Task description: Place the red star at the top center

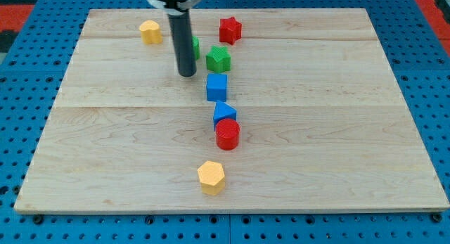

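The red star [230,30] lies near the view's top, just right of centre, on the wooden board [337,117]. My tip [187,74] is below and to the left of it, apart from it. A green star [219,59] sits just right of my tip. A second green block [195,47] is partly hidden behind the rod; its shape is unclear.
A yellow heart [150,31] lies at the top left. A blue cube [216,86], a blue triangle [223,111] and a red cylinder [227,133] form a column below the green star. A yellow hexagon [211,177] lies near the bottom centre.
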